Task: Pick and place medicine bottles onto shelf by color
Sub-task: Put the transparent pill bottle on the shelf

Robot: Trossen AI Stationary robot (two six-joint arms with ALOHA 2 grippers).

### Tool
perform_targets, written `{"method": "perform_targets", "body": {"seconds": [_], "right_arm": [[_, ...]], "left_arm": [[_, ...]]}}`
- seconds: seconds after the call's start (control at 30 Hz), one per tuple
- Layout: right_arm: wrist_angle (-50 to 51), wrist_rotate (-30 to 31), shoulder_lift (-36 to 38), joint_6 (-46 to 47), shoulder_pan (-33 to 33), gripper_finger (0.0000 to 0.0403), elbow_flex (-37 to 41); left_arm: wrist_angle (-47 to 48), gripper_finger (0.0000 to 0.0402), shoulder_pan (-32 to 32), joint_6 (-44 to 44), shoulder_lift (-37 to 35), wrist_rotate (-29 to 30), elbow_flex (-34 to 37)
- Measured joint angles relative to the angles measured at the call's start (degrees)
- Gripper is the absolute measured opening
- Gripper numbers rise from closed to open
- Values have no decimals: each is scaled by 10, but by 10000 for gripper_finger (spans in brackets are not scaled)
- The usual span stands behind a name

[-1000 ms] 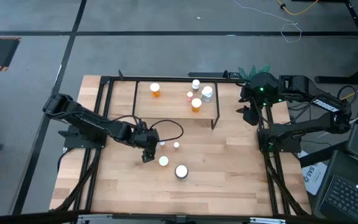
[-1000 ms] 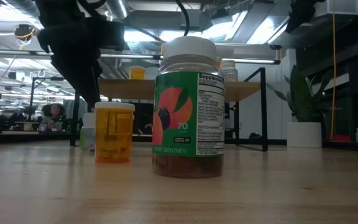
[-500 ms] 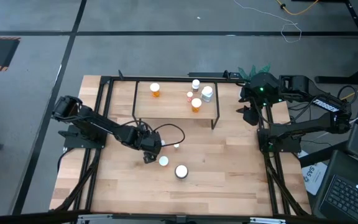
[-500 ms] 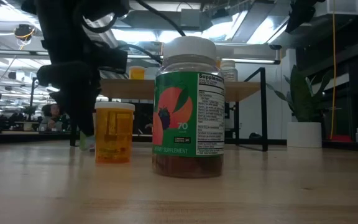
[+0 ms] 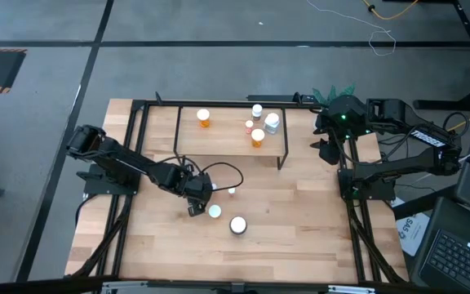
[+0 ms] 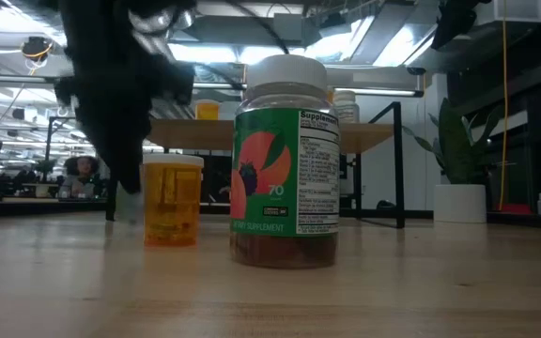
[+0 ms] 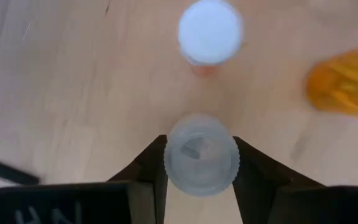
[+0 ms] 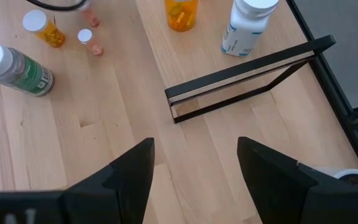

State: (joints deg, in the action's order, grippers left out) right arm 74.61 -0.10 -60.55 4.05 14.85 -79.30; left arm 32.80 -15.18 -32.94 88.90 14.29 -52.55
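My left gripper [image 5: 201, 196] is at the table's middle left, shut on a small clear bottle with a ribbed cap [image 7: 201, 163]. Beside it stand a small white-capped bottle [image 7: 209, 31] and an orange bottle [image 7: 347, 87], also seen as the orange bottle [image 6: 172, 199] in the low view. A larger green-labelled bottle [image 6: 285, 160] stands nearer the front edge. The shelf [image 5: 231, 149] at the far middle carries several bottles, one orange [image 5: 204, 118], one white [image 5: 272, 122]. My right gripper [image 8: 191, 168] hangs open above the table's far right, touching nothing. My left gripper pinches the small bottle's ribbed cap [image 7: 171, 155] between its two fingers, one on each side. The fingers come from above, pointing down. The bottle is upright; I cannot tell whether its base is on the table.
A potted green plant [image 5: 333, 91] stands at the far right corner, behind my right arm. The shelf's black frame and legs [image 5: 283, 155] rise at the far middle. Bare wood [image 5: 300, 220] lies to the near right.
My left gripper has gone a short way toward the table's right edge and down, over the small clear bottle, which it now holds. The other bottles have kept their places.
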Motion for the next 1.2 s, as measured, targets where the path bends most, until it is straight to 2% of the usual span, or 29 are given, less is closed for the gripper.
{"method": "perform_targets", "body": {"seconds": [0.1, 0.2, 0.37, 0.47, 0.57, 0.67, 0.83, 1.2], "right_arm": [[0, 0, 0, 0, 0, 232, 0], [0, 0, 0, 0, 0, 232, 0], [1, 0, 0, 0, 0, 232, 0], [1, 0, 0, 0, 0, 232, 0], [1, 0, 0, 0, 0, 232, 0], [1, 0, 0, 0, 0, 232, 0], [2, 0, 0, -3, 0, 232, 0], [2, 0, 0, -14, 0, 232, 0]], "left_arm": [[40, 120, -4, 0, -14, -9, -43], [130, 120, -9, 3, -26, -1, -103], [260, 120, -9, 51, -48, 70, -209], [297, 120, 16, 92, -59, 112, -259], [321, 120, 62, 126, -66, 121, -282], [319, 120, 113, 162, -72, 108, -287], [316, 124, 190, 210, -73, 51, -287], [310, 126, 279, 263, -73, -31, -283]]}}
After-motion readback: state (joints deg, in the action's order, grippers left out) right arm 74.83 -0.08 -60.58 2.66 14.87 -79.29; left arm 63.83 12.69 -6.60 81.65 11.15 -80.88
